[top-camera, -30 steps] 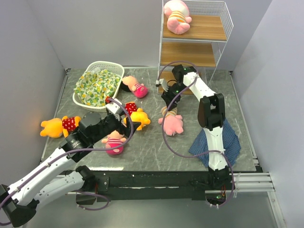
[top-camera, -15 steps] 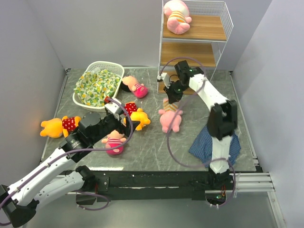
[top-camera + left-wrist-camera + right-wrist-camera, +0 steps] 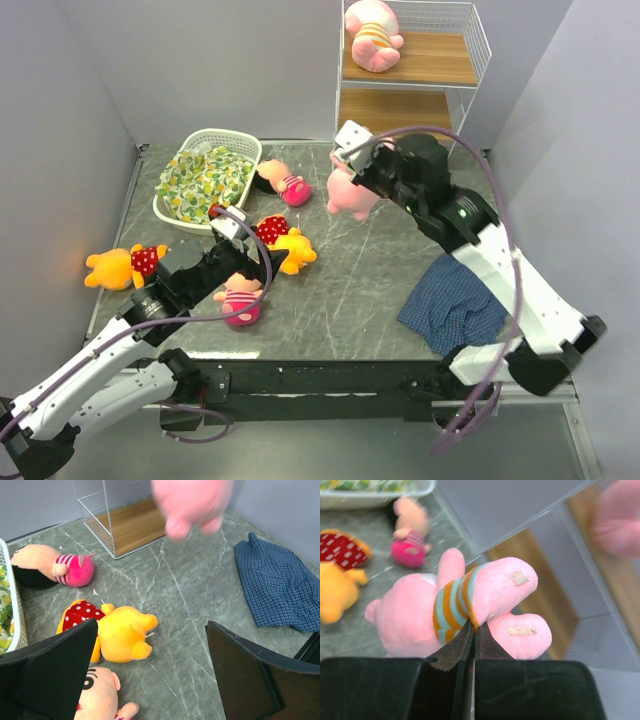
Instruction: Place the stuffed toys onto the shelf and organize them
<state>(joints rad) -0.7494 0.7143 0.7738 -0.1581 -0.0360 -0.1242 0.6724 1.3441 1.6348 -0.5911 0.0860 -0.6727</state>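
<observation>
Right gripper clamped on piglet by its teal-orange striped shirt. Piglet hangs clear of the table, near the front-left corner of the shelf, body just past the fingertips. Left gripper jaws apart, empty, over a doll, bear just beyond. Piglet: soft pink plush, tan patches on soles. Shelf: white wire, wood boards, second piglet on top tier. In left wrist view held piglet is blurred and cropped at top; doll half hidden by a finger.

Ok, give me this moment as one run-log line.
right jaws: shut on striped piglet, held aloft beside shelf | left jaws: open above doll | shelved: second piglet, top tier
</observation>
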